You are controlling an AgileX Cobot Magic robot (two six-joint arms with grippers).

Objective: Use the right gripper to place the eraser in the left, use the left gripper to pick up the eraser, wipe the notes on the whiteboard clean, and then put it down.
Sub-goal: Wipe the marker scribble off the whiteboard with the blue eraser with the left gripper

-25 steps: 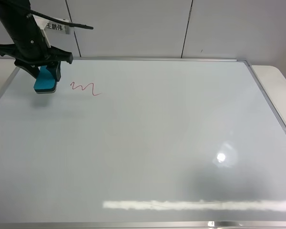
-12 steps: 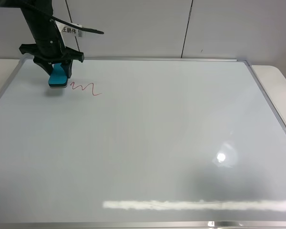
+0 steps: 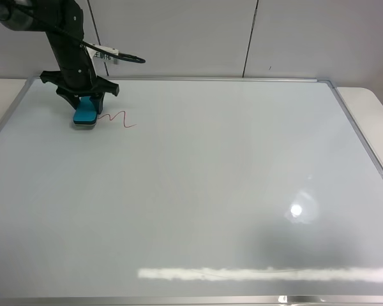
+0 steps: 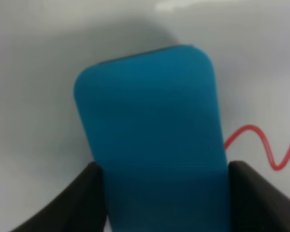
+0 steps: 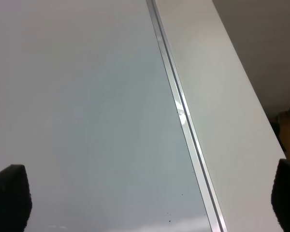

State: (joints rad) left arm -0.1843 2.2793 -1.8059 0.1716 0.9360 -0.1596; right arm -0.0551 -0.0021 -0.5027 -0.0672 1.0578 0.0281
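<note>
The whiteboard fills most of the exterior view. My left gripper is shut on the teal eraser and holds it down on the board at the far left. The eraser sits at the left end of the red notes, which run off to its right. In the left wrist view the eraser sits between the black fingers, with the red notes right beside it. My right gripper is open and empty above the board's silver frame. It is out of the exterior view.
A white table borders the board on the right and also shows in the right wrist view. A grey panelled wall stands behind. A black cable with a white tag loops off the left arm.
My left gripper has carried the eraser to the right and down onto the board. The eraser now meets the left end of the red notes, and that end no longer shows.
</note>
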